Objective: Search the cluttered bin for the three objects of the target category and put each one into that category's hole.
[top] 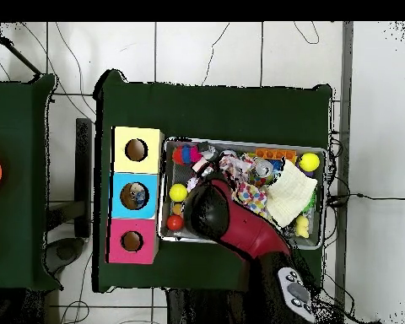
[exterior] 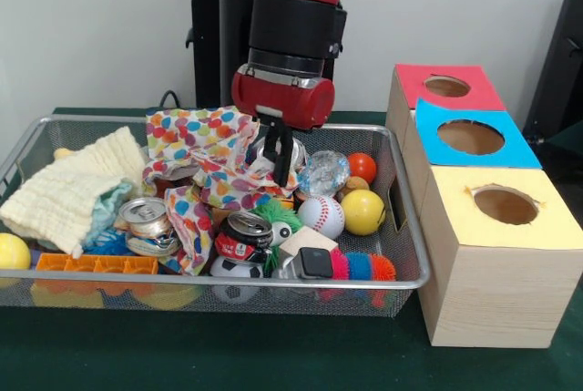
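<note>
Front view first. My gripper [exterior: 278, 156] hangs low over the bin [exterior: 401, 227], its black fingers [exterior: 273, 149] dipping into the folds of the dotted cloth [exterior: 214, 159] at about 12 o'clock of the bin's middle. They look close together with cloth bunched round them, but I cannot tell whether they are pinching it or merely resting in it. I judge the cloth is the thing to shift, since it lies between and behind the cans [exterior: 241, 236] and hides whatever lies under it. A yellow towel [exterior: 73, 190] covers the 9 o'clock end in the same way. The balls sit bare at 3 o'clock: a baseball [exterior: 321, 216], a yellow ball [exterior: 363, 211] and an orange ball [exterior: 362, 168] (I am not told the target category, so balls are only one guess). The three boxes stand just beside the bin's 3 o'clock wall, the yellow box [exterior: 496, 245] nearest me, then blue [exterior: 474, 140], then red [exterior: 446, 87], holes up so things can drop in.

Overhead, the arm [top: 240, 224] hides the bin's middle. The boxes [top: 137, 196] now lie at 9 o'clock, and something already sits in the blue hole.
</note>
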Controlling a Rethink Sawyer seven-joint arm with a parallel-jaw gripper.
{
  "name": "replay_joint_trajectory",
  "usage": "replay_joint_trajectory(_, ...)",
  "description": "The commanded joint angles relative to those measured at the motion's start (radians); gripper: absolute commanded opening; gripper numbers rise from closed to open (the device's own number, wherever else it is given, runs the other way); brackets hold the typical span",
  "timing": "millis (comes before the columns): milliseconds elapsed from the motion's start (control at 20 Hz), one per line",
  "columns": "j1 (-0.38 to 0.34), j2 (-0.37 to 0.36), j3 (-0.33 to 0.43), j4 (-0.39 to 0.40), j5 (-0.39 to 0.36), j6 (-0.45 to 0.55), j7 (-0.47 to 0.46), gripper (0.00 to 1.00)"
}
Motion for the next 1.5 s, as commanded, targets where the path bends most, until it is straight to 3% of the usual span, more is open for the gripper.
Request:
replay_joint_trajectory(50, -0.058, 0.081, 0.125, -0.097, -0.066, 0.089, 0.051, 0.00)
replay_joint_trajectory(450, -0.068, 0.138, 0.122, -0.158, -0.110, 0.088, 0.036, 0.00)
replay_joint_trajectory(1200, -0.053, 0.126, 0.109, -0.180, -0.154, 0.138, 0.038, 0.00)
replay_joint_trajectory(1250, -0.054, 0.126, 0.109, -0.185, -0.161, 0.150, 0.034, 1.00)
replay_joint_trajectory(1500, -0.082, 0.122, 0.143, -0.183, -0.187, 0.168, 0.014, 1.00)
